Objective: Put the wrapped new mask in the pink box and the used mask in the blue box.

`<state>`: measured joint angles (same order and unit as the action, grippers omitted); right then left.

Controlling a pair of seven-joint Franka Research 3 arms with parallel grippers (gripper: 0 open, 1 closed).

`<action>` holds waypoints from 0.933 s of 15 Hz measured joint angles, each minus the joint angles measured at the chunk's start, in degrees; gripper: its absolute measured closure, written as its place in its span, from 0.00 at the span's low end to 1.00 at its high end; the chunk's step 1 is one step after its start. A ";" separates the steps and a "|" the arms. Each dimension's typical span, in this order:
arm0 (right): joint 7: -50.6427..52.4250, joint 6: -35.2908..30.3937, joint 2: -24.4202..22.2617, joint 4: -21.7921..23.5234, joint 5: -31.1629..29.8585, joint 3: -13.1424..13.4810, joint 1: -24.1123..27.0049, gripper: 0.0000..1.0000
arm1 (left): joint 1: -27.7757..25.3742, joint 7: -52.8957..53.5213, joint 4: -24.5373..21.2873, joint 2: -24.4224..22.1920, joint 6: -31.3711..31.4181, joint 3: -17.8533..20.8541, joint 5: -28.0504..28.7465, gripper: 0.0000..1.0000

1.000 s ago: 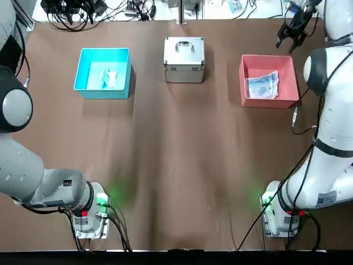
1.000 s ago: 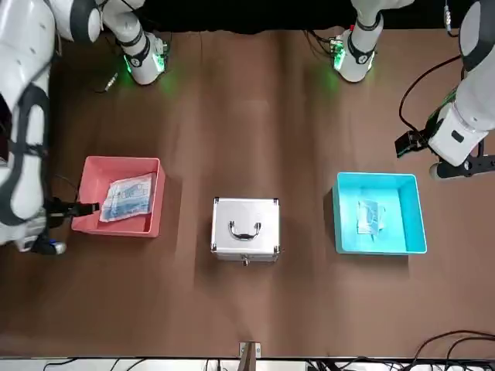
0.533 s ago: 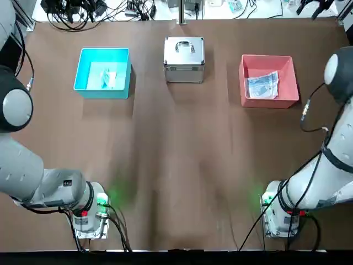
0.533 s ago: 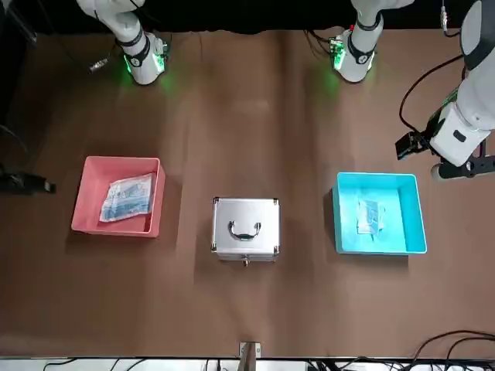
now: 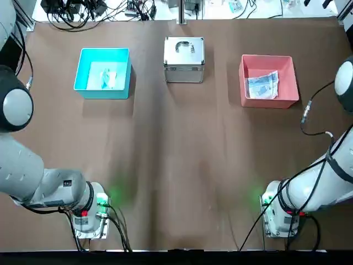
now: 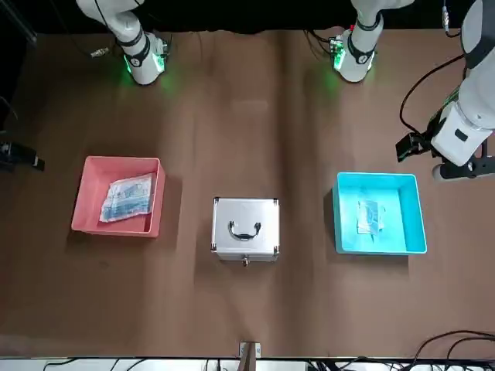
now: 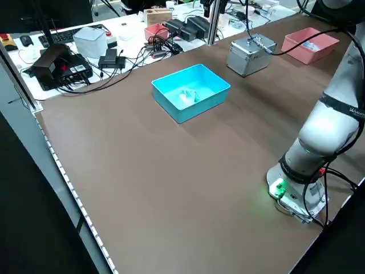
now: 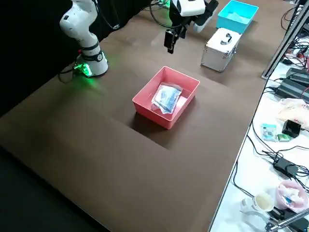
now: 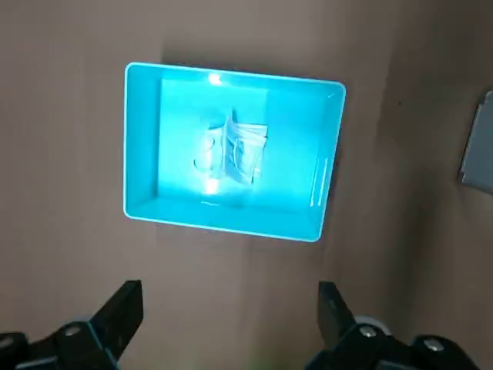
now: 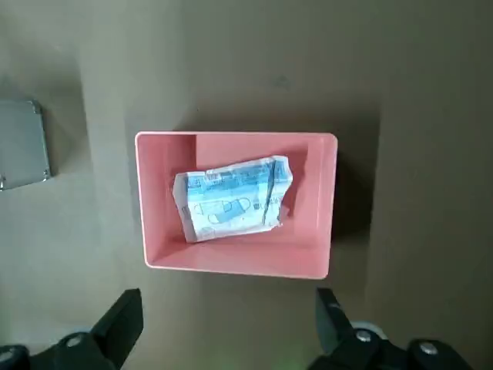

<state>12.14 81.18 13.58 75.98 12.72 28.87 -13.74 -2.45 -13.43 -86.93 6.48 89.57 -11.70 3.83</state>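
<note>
On the left side, the left gripper (image 9: 229,308) is hanging in the air above the table (image 5: 165,176), and in the front view it is showing near the blue box (image 5: 102,95), at the robot's side of it. Its two fingers are standing widely spread from each other. The blue box is sitting on the table, and its open top is facing up. Inside it the used mask (image 9: 239,150) is lying near the middle of the floor, bunched and pale, and its thin ear loop is showing at one side.

Between the two boxes, the silver metal case (image 5: 184,58) is standing closed on the table, well apart from both. Its handle is resting on the lid.

More to the right, the pink box (image 5: 267,103) is sitting with its open top up. The wrapped new mask (image 10: 235,199) is lying inside it, a little askew to the walls, and its clear packet is wrinkling at the edges.

At the far right, the right gripper (image 10: 229,308) is hanging in the air, and in the front view it is showing beyond the outer side of the pink box, apart from it. Its two fingers are also standing wide apart.
</note>
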 joint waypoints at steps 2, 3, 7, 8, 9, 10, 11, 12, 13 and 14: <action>-1.76 -0.03 -3.18 2.24 -1.35 -3.01 1.94 0.01 | -0.01 -0.03 0.17 0.21 0.52 0.01 0.00 0.00; -2.46 -0.01 -4.97 3.46 -2.74 -7.23 4.83 0.01 | -0.01 -0.07 0.36 0.35 0.57 0.01 0.00 0.00; -6.38 3.80 -11.62 10.24 -5.42 -24.39 16.73 0.01 | -0.21 -0.15 1.00 0.97 0.58 0.04 0.00 0.00; -6.84 4.43 -12.69 11.44 -5.94 -25.62 17.38 0.01 | -0.28 -0.15 1.07 1.11 0.58 0.05 0.00 0.00; -7.03 4.77 -13.37 12.03 -6.31 -26.03 17.57 0.01 | -0.32 -0.15 1.11 1.23 0.58 0.05 0.00 0.00; -7.04 4.85 -13.70 12.21 -6.59 -26.10 17.63 0.01 | -0.35 -0.15 1.15 1.31 0.58 0.05 0.00 0.00; -7.03 4.85 -13.81 12.22 -7.05 -26.10 17.71 0.01 | -0.36 -0.15 1.19 1.35 0.58 0.05 0.00 0.00; -6.93 4.85 -13.83 12.23 -7.42 -26.09 17.83 0.01 | -0.36 -0.15 1.23 1.36 0.58 0.05 0.00 0.00; -6.29 4.86 -13.82 12.27 -7.59 -26.09 17.93 0.01 | -0.36 -0.15 1.27 1.36 0.58 0.05 0.00 0.00; -5.56 4.86 -13.82 12.30 -7.69 -26.09 18.01 0.01 | -0.36 -0.15 1.29 1.36 0.58 0.04 0.00 0.00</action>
